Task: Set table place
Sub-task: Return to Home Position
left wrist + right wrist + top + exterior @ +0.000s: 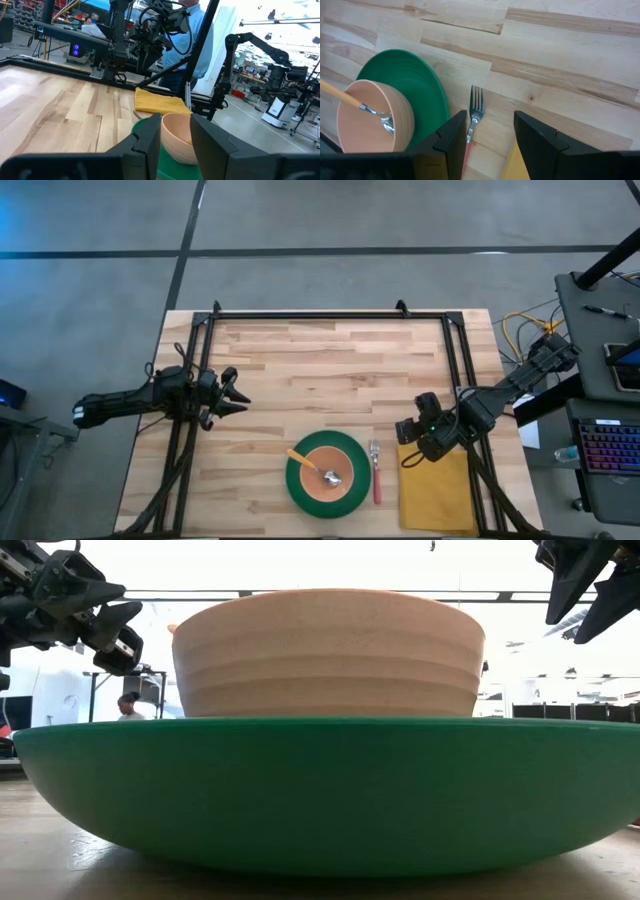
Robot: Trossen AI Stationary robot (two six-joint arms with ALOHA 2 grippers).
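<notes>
Nearest us the plate (293, 488) sits at the front edge of the table (300, 360), with the bowl (348, 463) standing in it and the spoon (312, 465) lying inside the bowl, its handle leaning out over the rim to the plate's left. Just right of the plate lies the fork (376, 472), prongs pointing away from us. Right of that, near the plate but not touching it, the napkin (435, 495) lies flat.

We judge the plate and bowl stiff, light and smooth, best taken by the rim. The fork and spoon are thin and lie low, so the handle is the place to pinch. The napkin looks soft and limp, so we would lift it by a corner.

Farther out, the right gripper (404, 444) hangs raised off the wood, right of the plate and over the napkin's far corner. Its fingers are spread and hold nothing, and the fork's prongs show in the gap below them. The left gripper (240, 391) hovers well apart, left of the plate and beyond it, fingers parted and empty too
</notes>
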